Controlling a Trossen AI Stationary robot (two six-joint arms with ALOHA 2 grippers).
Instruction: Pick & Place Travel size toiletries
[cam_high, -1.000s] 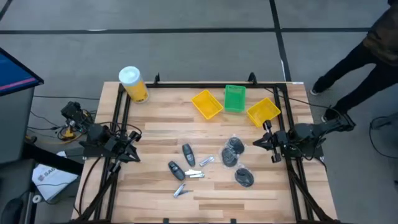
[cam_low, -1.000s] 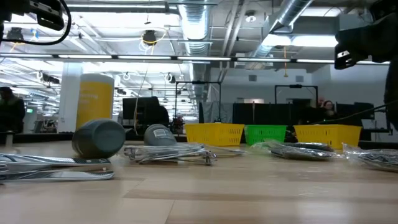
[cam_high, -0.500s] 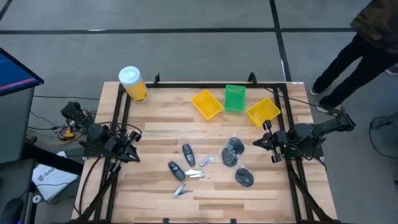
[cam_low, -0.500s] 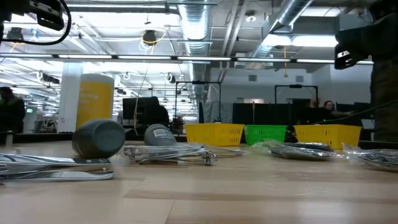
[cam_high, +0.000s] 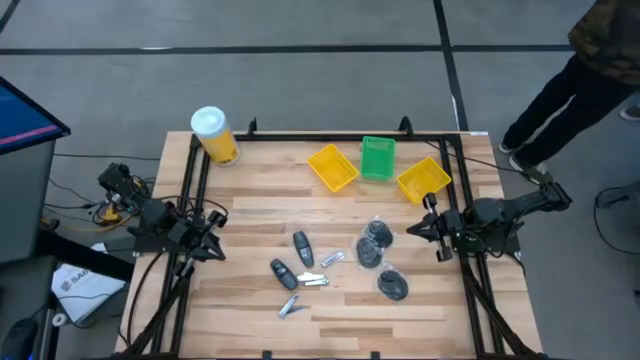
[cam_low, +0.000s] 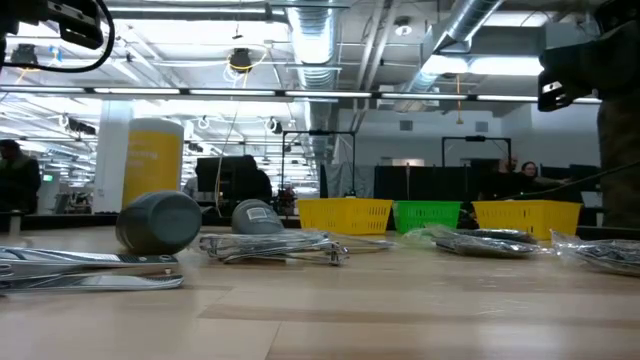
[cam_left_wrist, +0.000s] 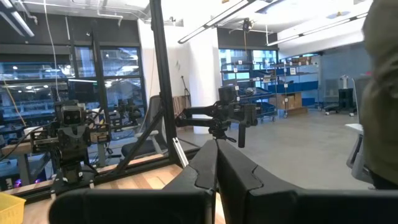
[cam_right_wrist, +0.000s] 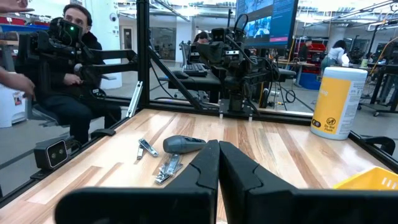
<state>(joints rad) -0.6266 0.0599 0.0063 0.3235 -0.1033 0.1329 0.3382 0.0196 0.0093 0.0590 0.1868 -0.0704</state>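
Note:
The toiletries lie mid-table: two dark grey oblong pieces (cam_high: 302, 247) (cam_high: 283, 273), silver clippers (cam_high: 331, 259) (cam_high: 313, 280) (cam_high: 291, 306), and round dark discs in clear wrap (cam_high: 375, 243) (cam_high: 392, 285). All rest flat on the wood. My left gripper (cam_high: 222, 237) hovers at the table's left edge, fingers shut (cam_left_wrist: 216, 168). My right gripper (cam_high: 418, 229) hovers at the right edge, also shut (cam_right_wrist: 219, 168), to the right of the discs. In the right wrist view an oblong piece (cam_right_wrist: 183, 144) and clippers (cam_right_wrist: 168, 168) show ahead.
Two yellow trays (cam_high: 332, 167) (cam_high: 423, 180) and a green tray (cam_high: 377, 158) stand along the far edge. A yellow canister with a white lid (cam_high: 213, 134) sits at the far left corner. A person (cam_high: 590, 70) stands beyond the far right corner. Bare wood lies along the near edge.
Both arms and all the items have kept still. Only the person beyond the table's far right corner has shifted stance.

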